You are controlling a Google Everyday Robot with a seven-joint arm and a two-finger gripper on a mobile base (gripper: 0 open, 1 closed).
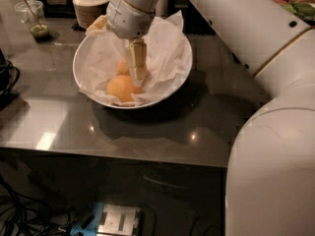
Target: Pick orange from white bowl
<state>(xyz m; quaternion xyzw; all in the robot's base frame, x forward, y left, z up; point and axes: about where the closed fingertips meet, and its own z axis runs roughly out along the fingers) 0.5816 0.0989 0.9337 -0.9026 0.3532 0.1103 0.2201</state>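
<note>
The white bowl point(172, 85) stands on the dark table, lined with crumpled white paper point(165, 48). Two oranges lie in it: one orange point(121, 88) at the front left and a second orange point(122, 67) just behind it, partly hidden. My gripper point(138, 77) reaches down at a slant toward the bowl from the white wrist point(130, 11). Its tip sits right of the front orange and in front of the rear one. I cannot tell whether it touches the front orange.
A small ribbed beige lidded container point(90, 4) stands behind the bowl to the left. A clear plastic cup point(33, 19) with green contents is at the far left. Dark cables point(7, 77) hang off the table's left edge. My white arm point(275, 146) fills the right side.
</note>
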